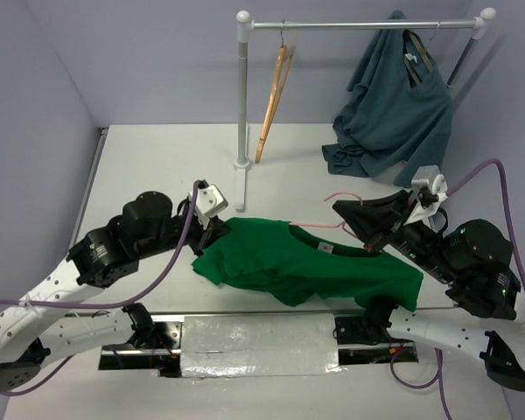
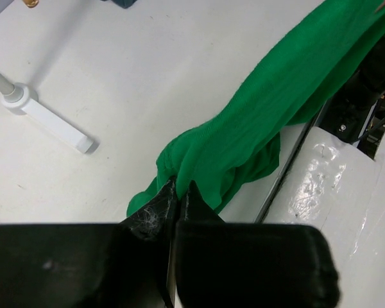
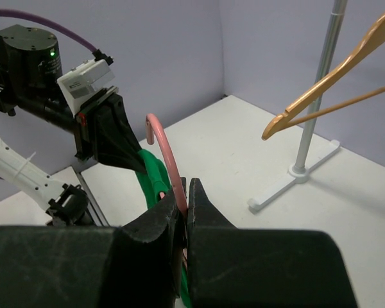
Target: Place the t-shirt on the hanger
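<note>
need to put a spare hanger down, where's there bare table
Bare table lies left of the rack post, up to the wall. A smaller patch sits between that post and the teal shirt. The near middle is crowded: t-shirt, hanger, left end effector, right end effector.

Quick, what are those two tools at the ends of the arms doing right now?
Left tool: closed, pinching the green t-shirt.
Right tool: closed on the pink hanger.

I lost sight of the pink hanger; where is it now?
Top view, right of centre: the pink hanger lies at the neck of the green t-shirt, gripped by the right claw.
</note>
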### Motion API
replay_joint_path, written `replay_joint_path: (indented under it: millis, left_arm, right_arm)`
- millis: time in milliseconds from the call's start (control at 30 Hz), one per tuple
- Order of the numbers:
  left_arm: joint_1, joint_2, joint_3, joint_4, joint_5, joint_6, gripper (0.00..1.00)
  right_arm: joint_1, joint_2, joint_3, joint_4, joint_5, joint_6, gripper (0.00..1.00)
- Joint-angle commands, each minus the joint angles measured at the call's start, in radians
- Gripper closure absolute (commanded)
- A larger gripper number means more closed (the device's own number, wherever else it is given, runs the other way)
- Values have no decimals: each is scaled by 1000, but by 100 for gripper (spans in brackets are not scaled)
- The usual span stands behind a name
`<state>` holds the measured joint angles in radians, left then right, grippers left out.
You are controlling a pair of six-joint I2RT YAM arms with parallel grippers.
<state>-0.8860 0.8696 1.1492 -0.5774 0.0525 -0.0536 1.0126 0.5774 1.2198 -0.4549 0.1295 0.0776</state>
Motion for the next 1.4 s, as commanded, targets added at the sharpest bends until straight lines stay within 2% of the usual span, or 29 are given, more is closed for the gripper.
replay_joint_path:
  millis: [0, 433, 500, 567, 600, 667, 767, 800, 900, 1067, 1167, 1367]
  left_arm:
    - [1, -24, -3, 10, -42, 0, 100]
    - [1, 31, 15, -64, -100, -34, 99]
    - [1, 39, 18, -73, -118, -38, 91]
    - [1, 37, 23, -70, -111, -29, 67]
    - [1, 37, 29, -68, -103, -28, 60]
    - [1, 37, 72, -76, -85, -14, 53]
    - [1, 68, 205, -119, -62, 12, 51]
    - [-1, 80, 275, -125, -37, 20, 49]
    - [1, 132, 352, -105, 81, 40, 44]
    - [-1, 198, 342, -64, 219, 79, 43]
    - [-1, 189, 253, -12, 263, 100, 42]
    - [-1, 183, 196, 22, 302, 133, 42]
  right_arm:
    - [6, 1, 60, 32, 24, -18, 100]
    - [4, 33, 47, 47, 16, -16, 100]
    - [4, 33, 44, 51, 21, -18, 100]
    - [4, 36, 38, 55, 9, -18, 100]
    - [4, 39, 38, 55, 1, -18, 100]
    - [4, 58, 44, 50, -27, -13, 100]
    - [4, 117, 55, 45, -50, -9, 100]
    - [4, 127, 55, 50, -54, -9, 100]
    - [4, 168, 47, 76, -83, -4, 100]
    - [6, 205, 35, 133, -125, 22, 100]
    - [4, 228, 35, 165, -159, 28, 100]
    - [6, 262, 53, 196, -188, 45, 100]
